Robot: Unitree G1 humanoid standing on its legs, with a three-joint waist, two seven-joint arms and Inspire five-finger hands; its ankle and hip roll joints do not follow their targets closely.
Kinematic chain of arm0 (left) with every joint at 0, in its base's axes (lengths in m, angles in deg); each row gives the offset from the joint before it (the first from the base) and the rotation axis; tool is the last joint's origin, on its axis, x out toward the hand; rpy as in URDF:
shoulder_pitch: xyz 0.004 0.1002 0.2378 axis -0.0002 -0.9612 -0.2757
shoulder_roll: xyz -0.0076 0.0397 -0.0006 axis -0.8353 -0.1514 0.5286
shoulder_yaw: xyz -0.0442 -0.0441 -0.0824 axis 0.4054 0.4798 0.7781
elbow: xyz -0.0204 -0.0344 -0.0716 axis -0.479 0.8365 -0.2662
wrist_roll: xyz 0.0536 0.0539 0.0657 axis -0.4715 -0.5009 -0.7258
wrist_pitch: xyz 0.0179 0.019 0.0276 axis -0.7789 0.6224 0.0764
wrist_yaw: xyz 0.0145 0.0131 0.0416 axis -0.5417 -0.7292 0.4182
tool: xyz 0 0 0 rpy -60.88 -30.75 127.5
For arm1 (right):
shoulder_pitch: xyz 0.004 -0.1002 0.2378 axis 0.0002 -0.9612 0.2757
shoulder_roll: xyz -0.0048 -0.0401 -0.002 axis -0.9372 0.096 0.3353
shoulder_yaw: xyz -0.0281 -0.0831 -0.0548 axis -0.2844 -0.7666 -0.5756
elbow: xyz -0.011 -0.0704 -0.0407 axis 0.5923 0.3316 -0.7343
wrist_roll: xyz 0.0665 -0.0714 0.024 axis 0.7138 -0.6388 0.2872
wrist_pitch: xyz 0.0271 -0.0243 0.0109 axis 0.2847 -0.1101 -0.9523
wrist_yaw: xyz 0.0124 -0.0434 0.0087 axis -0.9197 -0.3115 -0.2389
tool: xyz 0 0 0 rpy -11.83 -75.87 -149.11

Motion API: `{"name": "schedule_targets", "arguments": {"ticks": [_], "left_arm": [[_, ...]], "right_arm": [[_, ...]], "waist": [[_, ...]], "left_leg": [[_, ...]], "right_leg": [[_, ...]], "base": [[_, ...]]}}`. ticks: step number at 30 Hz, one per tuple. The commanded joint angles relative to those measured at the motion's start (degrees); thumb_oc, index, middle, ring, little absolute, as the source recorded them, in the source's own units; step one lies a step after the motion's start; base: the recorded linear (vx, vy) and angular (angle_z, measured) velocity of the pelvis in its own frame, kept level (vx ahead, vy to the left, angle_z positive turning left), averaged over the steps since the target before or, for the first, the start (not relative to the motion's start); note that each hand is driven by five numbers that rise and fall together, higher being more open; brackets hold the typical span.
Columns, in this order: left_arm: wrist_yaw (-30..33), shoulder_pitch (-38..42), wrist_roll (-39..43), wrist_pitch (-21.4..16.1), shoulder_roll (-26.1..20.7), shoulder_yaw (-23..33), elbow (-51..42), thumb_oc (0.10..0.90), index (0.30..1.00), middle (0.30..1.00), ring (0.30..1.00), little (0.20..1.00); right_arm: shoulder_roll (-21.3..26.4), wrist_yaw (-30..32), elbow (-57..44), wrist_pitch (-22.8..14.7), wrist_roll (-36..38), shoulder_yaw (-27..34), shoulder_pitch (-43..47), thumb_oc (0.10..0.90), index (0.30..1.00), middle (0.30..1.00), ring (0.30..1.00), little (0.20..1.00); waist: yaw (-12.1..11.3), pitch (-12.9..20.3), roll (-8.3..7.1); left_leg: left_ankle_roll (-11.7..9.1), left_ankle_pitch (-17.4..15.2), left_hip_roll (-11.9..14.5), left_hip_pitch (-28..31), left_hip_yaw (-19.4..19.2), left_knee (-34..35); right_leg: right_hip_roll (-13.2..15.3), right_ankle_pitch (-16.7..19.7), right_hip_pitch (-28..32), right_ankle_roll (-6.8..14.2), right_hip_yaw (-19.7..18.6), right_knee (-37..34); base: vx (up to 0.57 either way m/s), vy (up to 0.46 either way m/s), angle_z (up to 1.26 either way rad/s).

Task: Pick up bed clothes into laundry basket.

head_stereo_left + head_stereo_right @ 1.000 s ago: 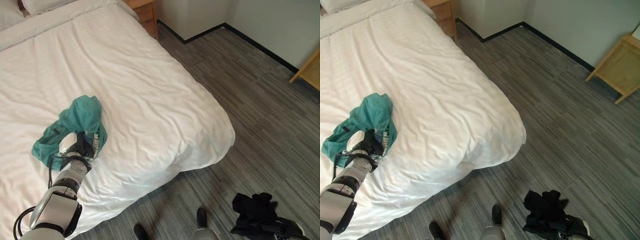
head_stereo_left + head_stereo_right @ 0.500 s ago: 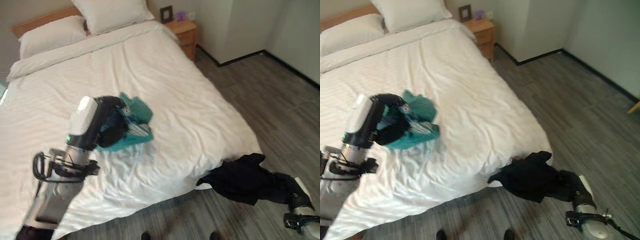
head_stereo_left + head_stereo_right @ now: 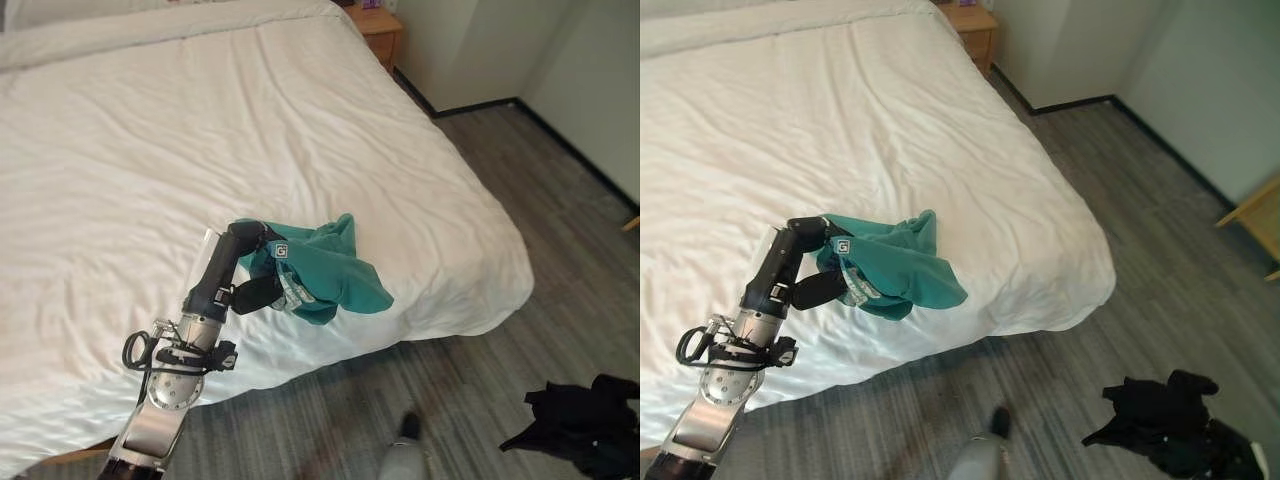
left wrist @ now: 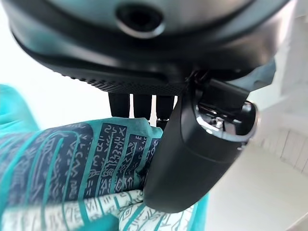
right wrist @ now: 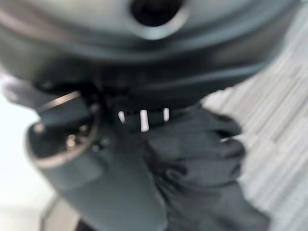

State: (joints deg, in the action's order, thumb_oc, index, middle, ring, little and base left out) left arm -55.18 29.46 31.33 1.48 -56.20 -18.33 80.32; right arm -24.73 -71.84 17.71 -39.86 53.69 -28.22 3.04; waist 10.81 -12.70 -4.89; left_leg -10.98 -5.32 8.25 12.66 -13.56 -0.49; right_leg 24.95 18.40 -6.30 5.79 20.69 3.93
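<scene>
My left hand is shut on a teal garment, held just over the near part of the white bed. In the left wrist view the thumb presses a patterned fold of the teal garment against the fingers. A black garment hangs low over the floor at the lower right. My right hand is shut on this black garment, as the right wrist view shows.
The bed's foot corner juts toward the grey plank floor. A wooden nightstand stands by the bed's far side, and light wooden furniture sits by the right wall.
The camera has swung. My left arm has risen and moved sideways, its hand now shut on the teal garment. The black garment now hangs higher.
</scene>
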Motion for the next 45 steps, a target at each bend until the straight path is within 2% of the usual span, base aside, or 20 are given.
{"name": "schedule_targets", "arguments": {"ticks": [1, 4, 6, 8, 9, 11, 13, 15, 17, 21, 24, 26, 27, 28, 29, 32, 38, 39, 43, 45], "left_arm": [[-0.90, 8.43, 0.35, -4.79, 3.86, -3.90, -7.10, 0.400, 0.300, 0.300, 0.300, 0.300], [0.94, 12.14, -0.36, -2.61, 5.10, -6.29, -7.77, 0.400, 0.300, 0.300, 0.300, 0.300], [2.99, 16.20, -1.93, -2.00, 5.03, -9.84, -8.73, 0.400, 0.300, 0.300, 0.300, 0.300], [3.11, 16.41, -2.01, -1.99, 4.97, -9.83, -8.64, 0.400, 0.300, 0.300, 0.300, 0.300], [5.20, 19.04, -1.97, -1.90, 4.73, -10.29, -11.87, 0.400, 0.300, 0.300, 0.300, 0.300], [6.43, 20.22, -2.09, -1.40, 4.61, -10.37, -12.27, 0.400, 0.300, 0.300, 0.300, 0.300], [8.50, 21.54, -2.67, -1.14, 4.29, -10.03, -13.17, 0.400, 0.300, 0.300, 0.300, 0.300], [9.79, 22.12, -4.31, -1.23, 4.18, -9.53, -13.53, 0.400, 0.300, 0.300, 0.300, 0.300], [11.74, 21.93, -6.14, -0.87, 5.64, -8.34, -12.24, 0.400, 0.300, 0.300, 0.300, 0.300], [14.78, 21.93, -8.03, 0.46, 7.06, -6.80, -9.45, 0.400, 0.300, 0.300, 0.300, 0.300], [15.44, 21.65, -9.44, 0.65, 7.73, -6.01, -8.50, 0.400, 0.300, 0.300, 0.300, 0.300], [16.40, 20.93, -10.28, -0.10, 8.11, -5.16, -8.26, 0.400, 0.300, 0.300, 0.300, 0.300], [16.40, 20.93, -10.28, -0.10, 8.11, -5.16, -8.26, 0.400, 0.300, 0.300, 0.300, 0.300], [17.21, 20.78, -12.17, 0.00, 8.20, -4.94, -7.56, 0.400, 0.300, 0.300, 0.300, 0.300], [17.45, 21.21, -14.62, 0.11, 7.95, -5.12, -7.31, 0.400, 0.300, 0.300, 0.300, 0.300], [18.39, 22.98, -17.65, 1.74, 7.82, -6.16, -4.91, 0.400, 0.300, 0.300, 0.300, 0.300], [15.92, 22.78, -9.32, 4.39, 11.32, -7.06, 2.91, 0.400, 0.300, 0.300, 0.300, 0.300], [14.61, 22.16, -1.62, 5.05, 14.28, -7.12, 7.43, 0.400, 0.300, 0.300, 0.300, 0.300], [12.75, 22.92, 3.47, 5.43, 15.27, -7.64, 11.94, 0.400, 0.300, 0.300, 0.300, 0.300], [12.51, 22.70, 3.38, 5.90, 15.29, -7.25, 12.27, 0.400, 0.300, 0.300, 0.300, 0.300]], "right_arm": [[-1.18, 4.27, -11.82, -8.49, -5.57, -6.81, 11.62, 0.400, 0.300, 0.300, 0.300, 0.300], [-2.26, 3.65, -17.74, -6.73, -10.36, -10.02, 10.05, 0.400, 0.300, 0.300, 0.300, 0.300], [-3.43, 5.51, -18.47, -6.45, -15.75, -17.83, 13.84, 0.400, 0.300, 0.300, 0.300, 0.300], [-3.49, 5.61, -18.22, -6.55, -15.79, -17.91, 14.18, 0.400, 0.300, 0.300, 0.300, 0.300], [-3.39, 4.95, -17.57, -6.34, -16.05, -22.24, 17.05, 0.400, 0.300, 0.300, 0.300, 0.300], [-3.09, 4.96, -15.83, -5.85, -16.75, -24.68, 18.52, 0.400, 0.300, 0.300, 0.300, 0.300], [-3.03, 4.93, -14.27, -5.44, -17.01, -27.23, 20.34, 0.400, 0.300, 0.300, 0.300, 0.300], [-2.56, 4.87, -14.09, -5.33, -16.85, -27.53, 20.26, 0.400, 0.300, 0.300, 0.300, 0.300], [-1.28, 3.54, -14.91, -5.89, -17.24, -29.32, 20.46, 0.400, 0.300, 0.300, 0.300, 0.300], [1.19, 3.62, -17.95, -6.50, -18.28, -30.11, 21.28, 0.400, 0.300, 0.300, 0.300, 0.300], [2.35, 3.18, -20.60, -6.49, -18.44, -30.34, 20.87, 0.400, 0.300, 0.300, 0.300, 0.300], [3.93, 3.97, -23.82, -6.85, -19.15, -29.83, 21.32, 0.400, 0.300, 0.300, 0.300, 0.300], [3.93, 3.97, -23.82, -6.85, -19.15, -29.83, 21.32, 0.400, 0.300, 0.300, 0.300, 0.300], [6.00, 4.39, -26.45, -7.03, -20.59, -28.75, 21.12, 0.400, 0.300, 0.300, 0.300, 0.300], [6.69, 4.74, -28.01, -7.47, -21.13, -27.89, 21.21, 0.400, 0.300, 0.300, 0.300, 0.300], [7.61, 6.86, -32.17, -8.44, -22.74, -25.16, 21.72, 0.400, 0.300, 0.300, 0.300, 0.300], [6.98, 10.02, -35.34, -8.09, -23.53, -21.88, 23.19, 0.400, 0.300, 0.300, 0.300, 0.300], [6.99, 11.24, -34.58, -6.81, -24.11, -22.18, 25.11, 0.400, 0.300, 0.300, 0.300, 0.300], [8.00, 12.49, -32.35, -5.13, -23.22, -21.09, 26.92, 0.400, 0.300, 0.300, 0.300, 0.300], [8.49, 12.45, -31.95, -4.43, -23.38, -20.88, 27.16, 0.400, 0.300, 0.300, 0.300, 0.300]], "waist": [[-2.27, 1.05, 5.74], [-1.87, 0.89, 4.77], [-4.94, 1.88, 4.25], [-5.22, 1.86, 4.14], [-7.82, 3.27, 3.88], [-9.72, 4.05, 3.65], [-12.48, 4.86, 3.26], [-14.00, 5.36, 3.07], [-13.99, 5.79, 4.08], [-12.80, 5.80, 6.61], [-12.01, 5.52, 8.01], [-13.57, 3.54, 8.94], [-13.57, 3.54, 8.94], [-14.75, 2.31, 7.42], [-14.66, 2.18, 6.69], [-12.51, 2.67, 7.05], [-9.84, 4.04, 8.41], [-9.70, 3.52, 8.59], [-9.70, 2.04, 7.85], [-9.86, 1.54, 7.44]], "left_leg": [[2.97, -5.20, 0.67, 3.99, -1.25, 4.97], [5.68, -3.95, -1.50, 3.00, -3.46, 4.73], [9.15, -0.95, -1.71, -1.01, -10.10, 2.81], [9.08, -0.79, -1.64, -1.29, -10.47, 2.60], [9.89, 1.59, -0.14, -4.62, -16.58, 0.87], [9.84, 2.77, 0.93, -5.63, -19.84, 0.59], [9.00, 4.72, 3.31, -7.46, -23.45, -0.16], [6.63, 6.90, 5.78, -9.07, -23.85, -1.26], [4.29, 10.63, 10.35, -8.22, -27.22, -1.43], [0.95, 16.36, 15.77, -6.83, -29.37, 0.54], [-0.34, 18.09, 17.48, -5.91, -29.73, 1.32], [-1.00, 20.69, 17.67, -8.70, -23.51, -1.17], [-1.00, 20.69, 17.67, -8.70, -23.51, -1.17], [1.22, 14.46, 11.10, -12.07, -10.40, -4.79], [1.99, 10.64, 8.54, -12.36, -7.49, -5.72], [2.14, 10.51, 8.56, -10.94, -9.59, -4.62], [1.29, 13.43, 10.12, -7.90, -10.56, -3.33], [1.02, 14.25, 10.72, -8.61, -9.82, -7.53], [0.26, 17.27, 13.22, -12.59, -9.35, -18.30], [0.96, 16.24, 11.46, -14.90, -8.69, -20.51]], "right_leg": [[-0.04, -7.04, -1.10, 9.21, 1.00, -1.34], [-2.03, -10.34, 0.59, 8.74, 1.75, 2.81], [-6.37, -17.89, 5.67, 7.22, 4.86, 13.31], [-6.45, -17.79, 5.23, 6.95, 4.58, 13.33], [-6.34, -19.92, 10.90, 6.97, 7.09, 16.33], [-5.25, -19.06, 12.95, 7.38, 8.54, 16.57], [-3.85, -17.83, 16.12, 7.76, 9.40, 14.12], [-6.03, -20.95, 19.23, 7.92, 7.95, 8.43], [-9.90, -25.44, 20.03, 5.94, 9.25, 1.18], [-14.65, -25.93, 20.59, 4.27, 7.72, -5.27], [-16.52, -25.74, 21.37, 3.83, 6.47, -8.30], [-17.19, -25.61, 20.11, 3.54, 4.59, -8.93], [-17.19, -25.61, 20.11, 3.54, 4.59, -8.93], [-17.00, -25.19, 18.71, 2.60, 1.40, -8.93], [-16.79, -25.23, 18.00, 2.28, -0.28, -8.93], [-17.70, -24.86, 17.42, 2.00, -2.05, -8.77], [-19.66, -24.83, 16.65, 0.99, -3.53, -8.93], [-20.47, -25.18, 16.98, 0.19, -4.68, -8.93], [-20.59, -26.11, 18.53, -1.12, -4.63, -8.93], [-20.55, -26.38, 19.27, -1.72, -5.54, -8.93]], "base": [[-0.13, 0.082, -0.45], [-0.42, 0.220, -0.70], [-0.67, 0.165, -1.79], [-0.39, -0.018, -1.73], [-0.43, -0.068, -0.23], [-0.44, -0.136, -0.58], [-0.38, -0.186, -2.20], [-0.23, -0.248, -1.40], [-0.25, -0.356, -0.70], [-0.16, -0.215, -0.75], [-0.07, -0.120, -0.44], [-0.09, -0.129, -0.62], [-0.05, -0.266, -0.90], [-0.10, -0.315, -1.11], [-0.08, -0.353, -0.79], [-0.01, -0.106, -0.89], [0.03, -0.064, -0.33], [0.05, -0.157, -0.19], [0.05, -0.108, -0.37], [0.11, -0.145, -0.01]]}}
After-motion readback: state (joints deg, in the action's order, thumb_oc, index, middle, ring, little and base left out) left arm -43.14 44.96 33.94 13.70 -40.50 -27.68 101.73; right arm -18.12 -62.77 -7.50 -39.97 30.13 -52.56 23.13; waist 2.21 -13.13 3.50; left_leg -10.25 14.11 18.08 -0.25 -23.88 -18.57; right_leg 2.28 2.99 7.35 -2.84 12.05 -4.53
